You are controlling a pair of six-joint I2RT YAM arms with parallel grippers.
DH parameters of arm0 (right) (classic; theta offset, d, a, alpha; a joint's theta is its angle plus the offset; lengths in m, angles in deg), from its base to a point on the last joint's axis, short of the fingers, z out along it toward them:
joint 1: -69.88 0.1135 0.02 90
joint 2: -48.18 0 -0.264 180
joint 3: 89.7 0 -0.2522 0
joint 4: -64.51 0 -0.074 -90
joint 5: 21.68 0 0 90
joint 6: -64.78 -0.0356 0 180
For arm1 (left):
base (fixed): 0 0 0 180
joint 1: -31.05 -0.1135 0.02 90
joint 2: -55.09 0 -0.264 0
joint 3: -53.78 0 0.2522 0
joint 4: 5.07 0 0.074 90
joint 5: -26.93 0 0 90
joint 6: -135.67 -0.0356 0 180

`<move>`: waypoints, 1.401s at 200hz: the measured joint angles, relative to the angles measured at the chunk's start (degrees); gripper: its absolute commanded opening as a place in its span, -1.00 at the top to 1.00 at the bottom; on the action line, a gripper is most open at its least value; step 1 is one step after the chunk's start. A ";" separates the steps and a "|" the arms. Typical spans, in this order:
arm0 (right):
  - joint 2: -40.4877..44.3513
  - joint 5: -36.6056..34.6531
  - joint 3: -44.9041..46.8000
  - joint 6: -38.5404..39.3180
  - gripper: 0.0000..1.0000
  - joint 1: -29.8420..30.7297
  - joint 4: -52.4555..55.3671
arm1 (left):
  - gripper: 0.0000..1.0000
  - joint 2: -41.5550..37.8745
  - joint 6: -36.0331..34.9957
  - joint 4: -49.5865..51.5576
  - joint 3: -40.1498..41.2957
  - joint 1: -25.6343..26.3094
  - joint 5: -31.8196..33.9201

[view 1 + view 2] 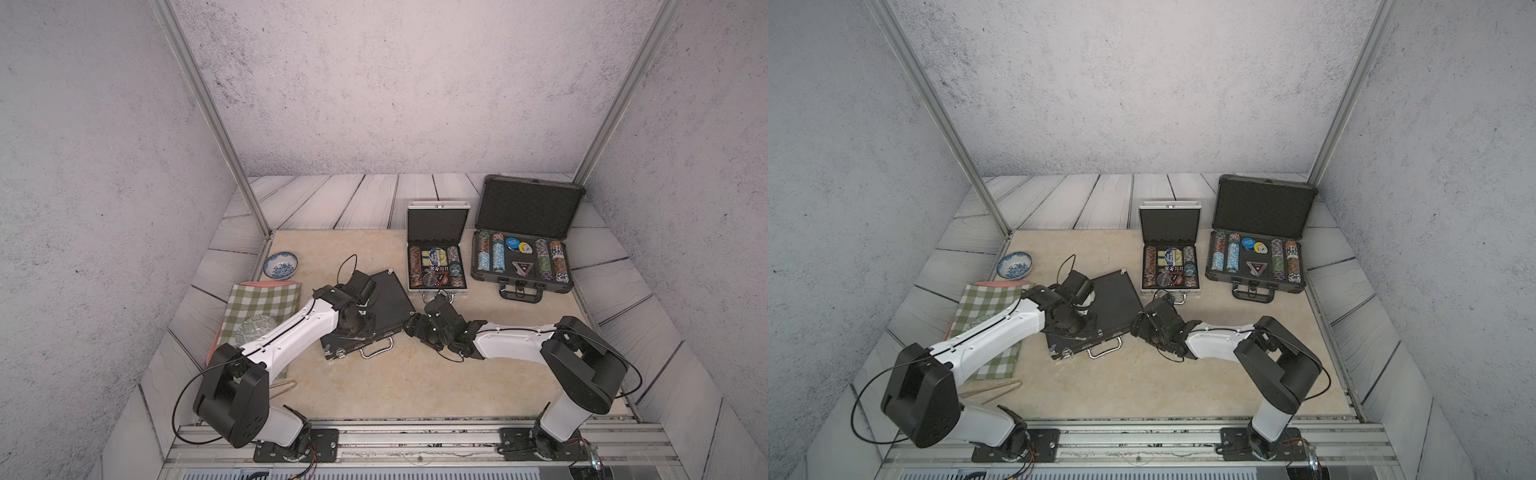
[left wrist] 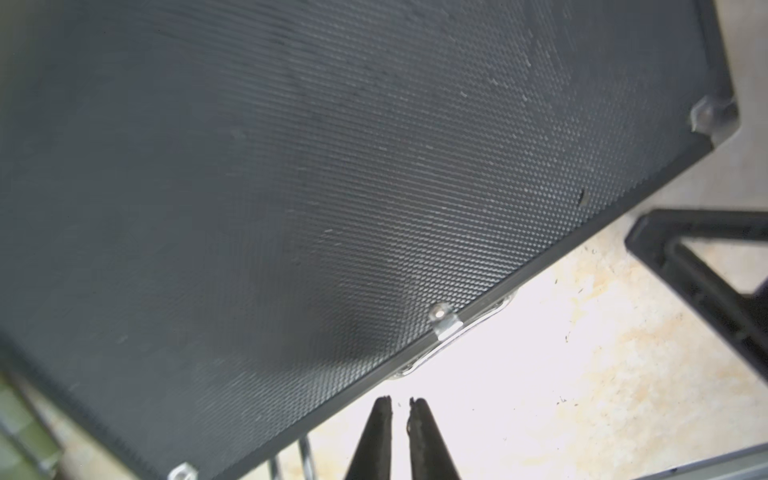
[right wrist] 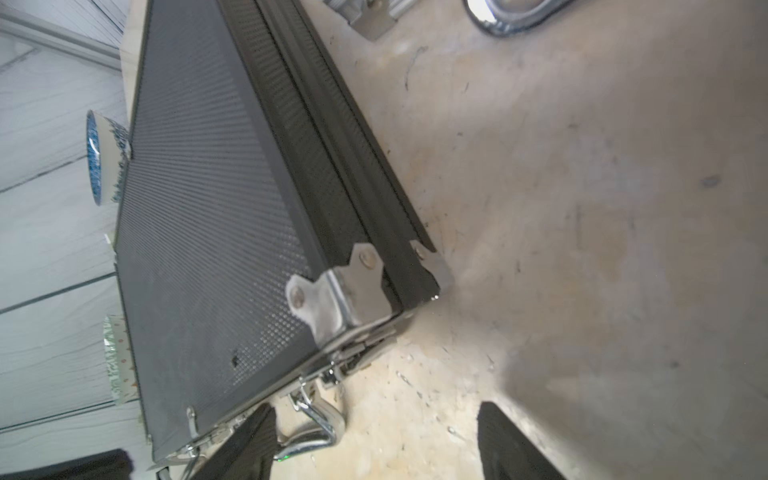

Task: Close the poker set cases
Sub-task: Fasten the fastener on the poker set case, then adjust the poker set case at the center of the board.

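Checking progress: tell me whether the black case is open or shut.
Shut. The black case lies with its lid flat on its base; no chips or foam show.

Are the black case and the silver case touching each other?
Apart. In both top views a strip of bare table separates the black case from the silver case.

There are three hinged poker set cases: one flat black textured case with silver corners (image 1: 390,297), one smaller silver aluminium case (image 1: 436,226) and one larger ribbed dark-grey case (image 1: 528,208). Four rows of striped poker chips (image 1: 497,257) lie in the dark-grey case and two rows in the silver one. Besides these there are one blue-and-white patterned ceramic bowl (image 1: 281,265), one green-and-white checked cloth (image 1: 266,303), one round patterned plate (image 1: 255,328) and two white-and-black robot arms, the left arm (image 1: 291,332) and the right arm (image 1: 511,345).
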 measured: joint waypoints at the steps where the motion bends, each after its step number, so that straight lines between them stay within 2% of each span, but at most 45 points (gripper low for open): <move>1: 0.04 0.02 -0.04 0.22 -0.48 0.00 0.17 | 0.52 -0.20 0.22 0.09 0.00 -0.02 0.15; 18: 0.83 0.46 -2.38 6.19 -0.41 0.00 4.59 | 0.39 -2.89 1.36 1.55 -0.02 -0.28 2.16; 35: 1.36 1.64 -5.92 11.56 -0.32 0.15 7.85 | 0.39 -5.33 2.95 2.80 0.07 -0.72 3.41; 47: 1.60 2.91 -8.76 14.84 -0.26 0.35 9.51 | 0.51 -6.88 4.52 3.04 0.57 -1.46 3.43; 64: 1.60 4.42 -12.87 18.23 -0.19 0.94 11.30 | 0.81 -8.90 6.58 3.63 1.97 -2.75 3.19; 86: 1.36 5.97 -17.07 22.10 -0.05 2.45 12.90 | 1.00 -10.58 8.92 5.73 3.08 -3.63 2.97; 113: -1.81 7.58 -22.49 25.59 0.14 4.02 14.73 | 1.00 -12.00 10.14 7.48 4.26 -4.17 2.51; 177: -10.49 9.31 -32.48 31.80 0.14 7.45 20.02 | 1.00 -12.33 11.50 7.82 9.31 -6.54 -1.44; 231: -14.21 9.53 -35.52 33.73 0.12 7.63 21.35 | 1.00 -9.31 11.47 5.86 10.93 -6.62 -2.93; 271: -15.26 9.46 -35.52 34.10 0.09 7.63 21.53 | -0.06 -10.47 9.09 6.62 10.60 -6.64 -1.51; 280: -15.54 9.33 -35.52 34.14 0.09 7.63 21.51 | -0.39 -11.26 7.45 7.50 9.75 -6.64 -0.66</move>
